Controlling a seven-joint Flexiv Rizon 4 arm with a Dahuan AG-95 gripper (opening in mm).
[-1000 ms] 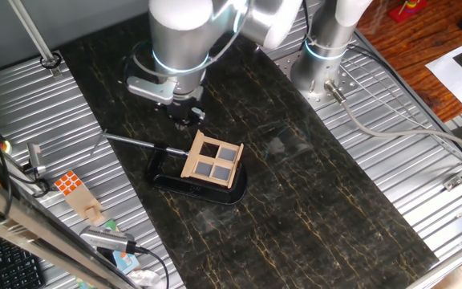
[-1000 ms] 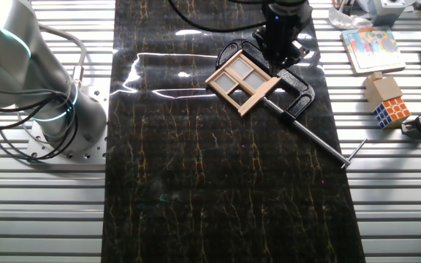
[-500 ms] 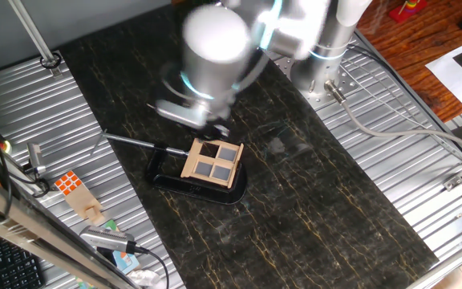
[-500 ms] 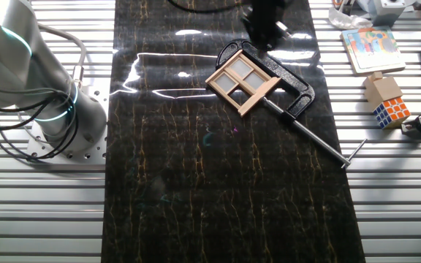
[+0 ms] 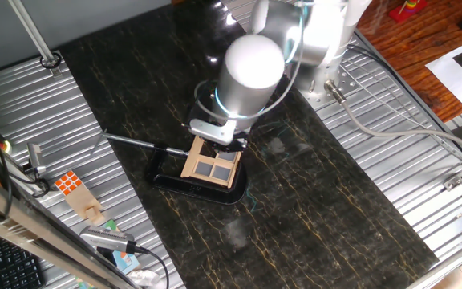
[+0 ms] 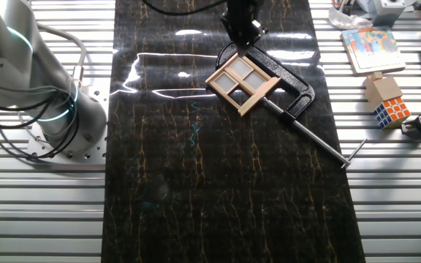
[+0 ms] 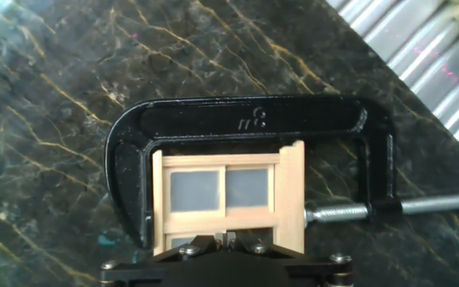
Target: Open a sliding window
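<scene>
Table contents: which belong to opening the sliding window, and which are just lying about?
Belongs to the job:
sliding window
black C-clamp around its frame
tool, above the window's edge

Lying about:
colour-tiled cube
wooden block beside it
picture card

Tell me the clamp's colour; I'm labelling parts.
Glossy black C-clamp with a silver screw, clearest in the hand view.

Raised on the top bar of the black C-clamp [image 7: 249, 121], in the upper middle of the hand view, is a cast mark that looks like "8", though too blurred to be sure. No other legible text.
</scene>
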